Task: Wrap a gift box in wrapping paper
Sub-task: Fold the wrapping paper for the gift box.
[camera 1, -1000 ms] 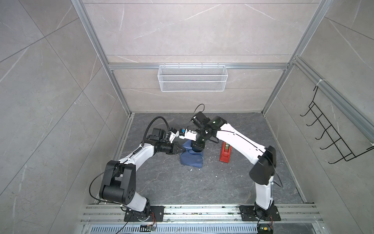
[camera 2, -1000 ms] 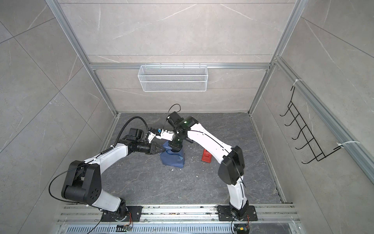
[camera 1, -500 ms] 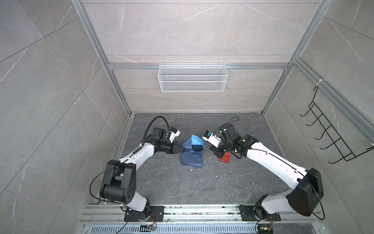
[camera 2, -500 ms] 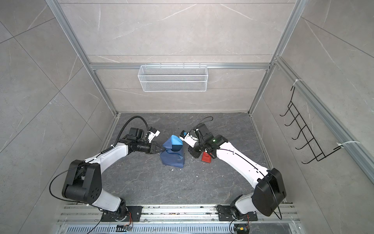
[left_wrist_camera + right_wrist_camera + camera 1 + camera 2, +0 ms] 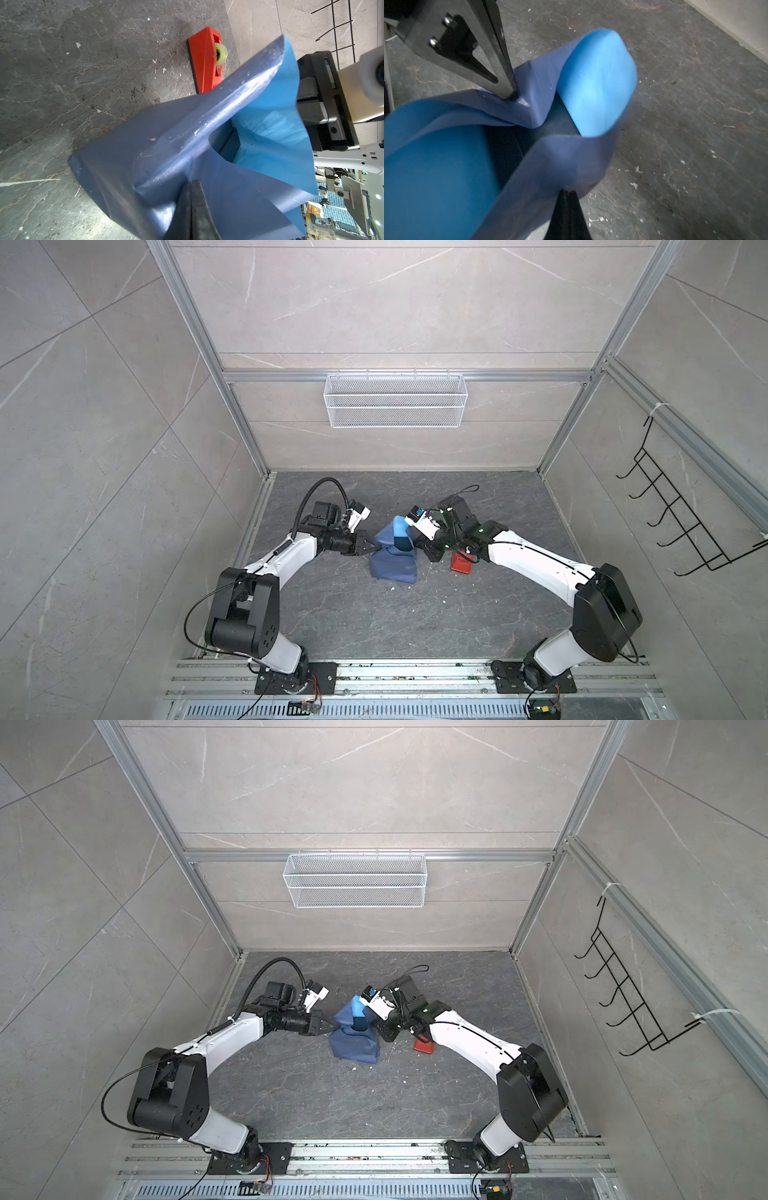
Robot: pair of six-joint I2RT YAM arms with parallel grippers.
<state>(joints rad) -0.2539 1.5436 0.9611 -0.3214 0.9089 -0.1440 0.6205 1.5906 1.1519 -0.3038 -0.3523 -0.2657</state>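
If I push harder, the wrapping paper (image 5: 392, 564) could tear or spring open, or the gift box (image 5: 508, 151) inside its loose folds could skid across the counter (image 5: 374, 614) towards the red tape dispenser (image 5: 460, 563) — both arms reach in low from opposite sides, left claw (image 5: 191, 184) and right claw (image 5: 566, 193) closed, tips pressed against the paper

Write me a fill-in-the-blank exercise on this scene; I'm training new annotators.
The tape dispenser is ___ in colour.
The left gripper and the right gripper both have their jaws ___.
The wrapping paper is light blue on its inner face and ___ blue on its outer face.
The white wire basket hangs on the ___ wall.
Missing words: red; shut; darker; back.
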